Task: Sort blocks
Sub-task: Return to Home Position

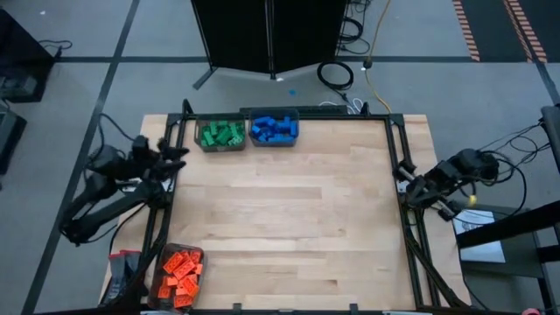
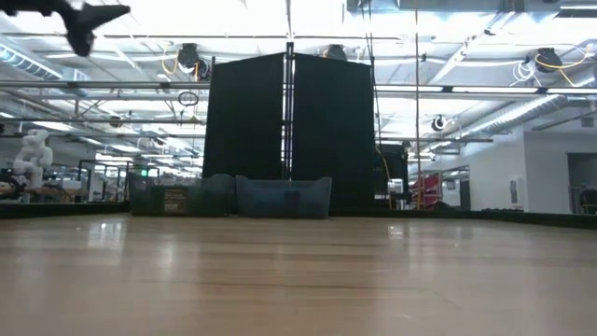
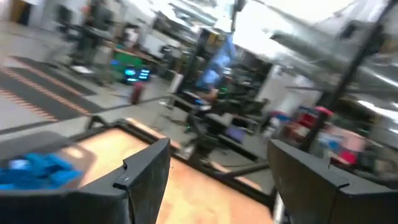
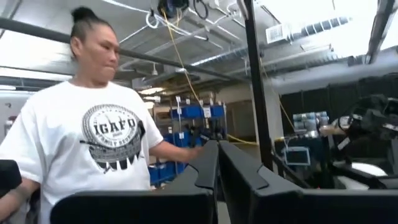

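1. High view: all blocks sit sorted by colour in three translucent bins on the wooden table (image 1: 289, 219).
2. Green blocks (image 1: 220, 134) fill the far-left bin (image 1: 198, 136). Blue blocks (image 1: 275, 129) fill the neighbouring bin (image 1: 275, 115), just beside it on the right. Both bins stand at the far edge of the table.
3. Orange blocks (image 1: 181, 273) lie in the third bin (image 1: 180, 248), at the near left corner, well apart from the other two.
4. Left gripper (image 1: 178, 151) hangs at the table's left edge, near the far-left bin and apart from it. Left wrist view: its two dark fingers (image 3: 149, 177) stand wide apart with only table and room showing between them. The blue blocks (image 3: 37, 169) show as a blur off to one side.
5. Right gripper (image 1: 405, 181) sits at the table's right edge, well apart from every bin. Right wrist view: its fingers (image 4: 199, 180) are drawn together, only a thin slit between them, gripping no block.
6. Right wrist view also catches a person (image 4: 106, 143) in a white printed T-shirt, standing in the room beyond the table.
7. Low view: the two far bins stand side by side in front of a black screen (image 2: 289, 131).
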